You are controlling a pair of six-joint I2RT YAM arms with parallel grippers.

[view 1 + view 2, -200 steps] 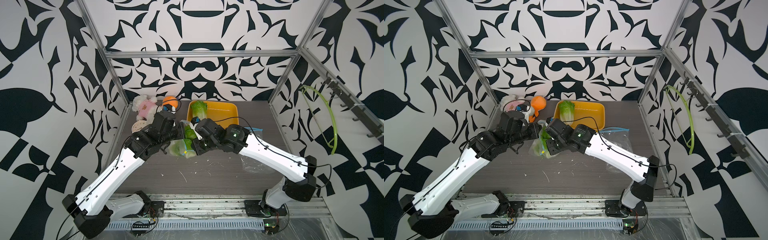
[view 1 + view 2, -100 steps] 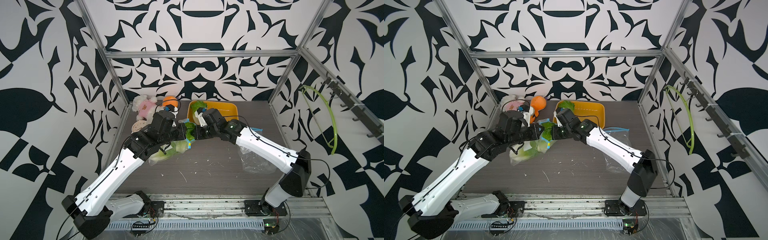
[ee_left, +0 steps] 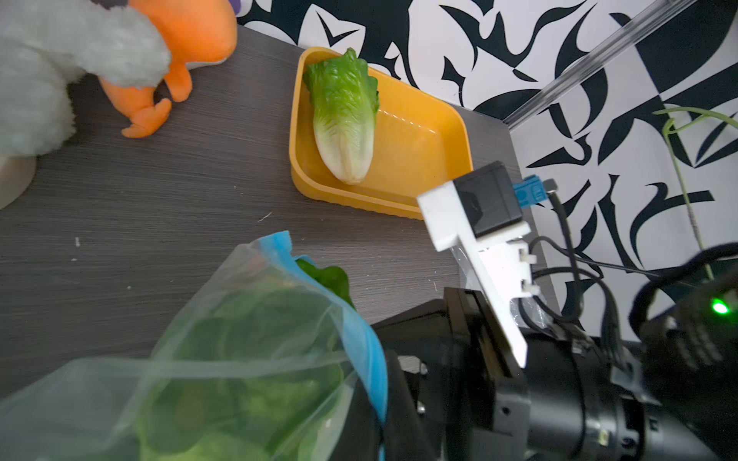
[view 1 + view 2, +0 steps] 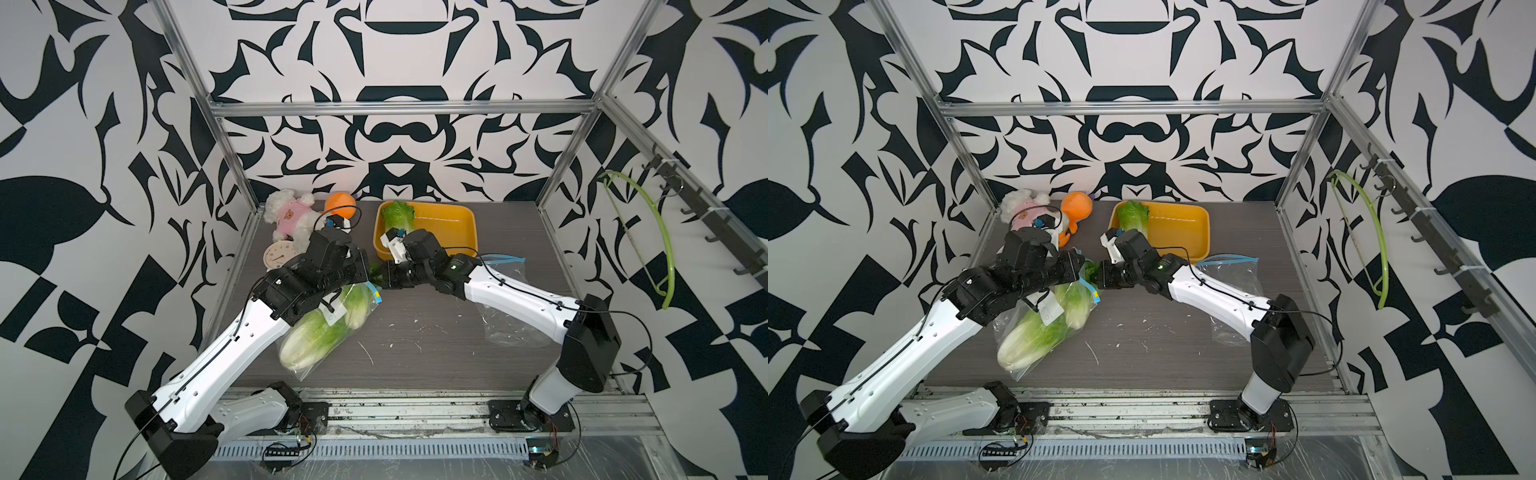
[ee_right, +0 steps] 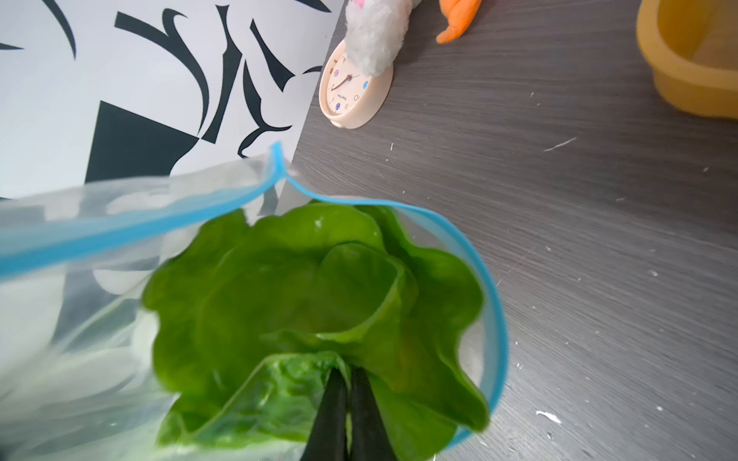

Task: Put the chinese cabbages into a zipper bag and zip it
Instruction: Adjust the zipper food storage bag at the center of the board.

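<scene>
Comparing with the frames of a second ago: the zipper bag [image 5: 495, 303] then hung bunched between the two arms at mid-table. Now it lies slanted toward the lower left of both top views, its bottom on the table [image 4: 436, 332] and its mouth raised between the arms. The right gripper [image 5: 346, 375] jaws, then partly spread, are now pressed together on a green leaf top of the bagged cabbages [image 4: 316, 336] at the mouth. Whether bag film is caught too cannot be told. Left gripper [image 4: 1079, 268]: jaw tips visible in the left wrist view, closed on the bag's rim.

Count: two heads inside, pale bases down. The third cabbage [image 3: 343, 119] lies in the yellow tray [image 3: 423, 143], upper centre of the top views, well apart from the bag. The blue zip strip gapes open.

Reading: loading looks two-thirds done. A leaf poking past the strip would likely foul the seal, so it needs tucking in.

Writing: a white sticker [image 4: 334, 318] on the bag bears a faint mark, not legible. The small clock [image 5: 351, 86] has dial print too small to read. No brand seen.
</scene>
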